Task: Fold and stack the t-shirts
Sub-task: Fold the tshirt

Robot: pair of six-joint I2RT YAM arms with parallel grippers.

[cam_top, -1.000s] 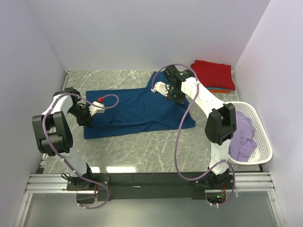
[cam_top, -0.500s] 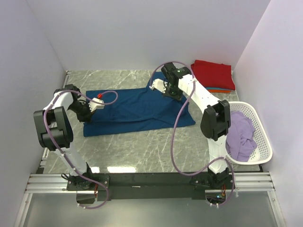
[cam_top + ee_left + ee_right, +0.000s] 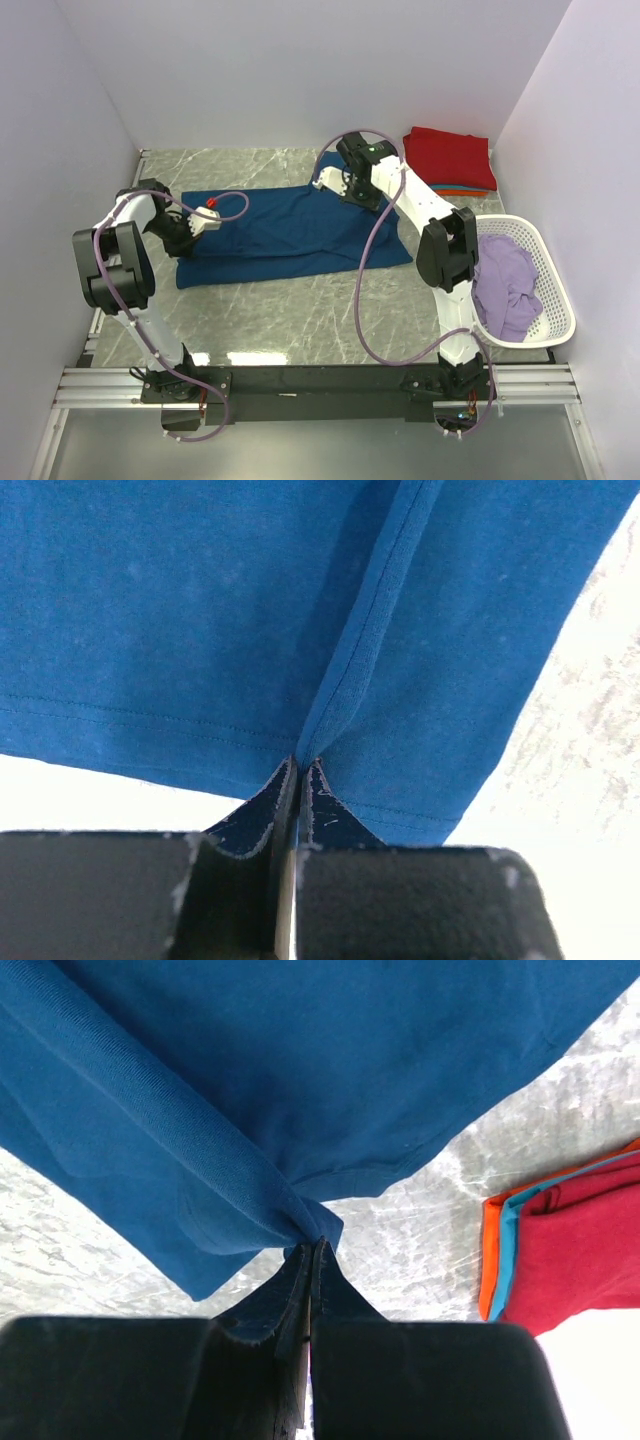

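While the blue t-shirt (image 3: 290,225) is lying spread on the table (image 3: 300,310) between both grippers, the left gripper (image 3: 300,767) is pinching its edge, with the cloth fanning out ahead of the clenched fingers. The right gripper (image 3: 318,1243) is clamping a bunched fold at the opposite end, with the folded red stack (image 3: 570,1230) lying near its right side.

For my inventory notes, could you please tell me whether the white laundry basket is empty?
No, a lavender garment lies heaped inside the white laundry basket.
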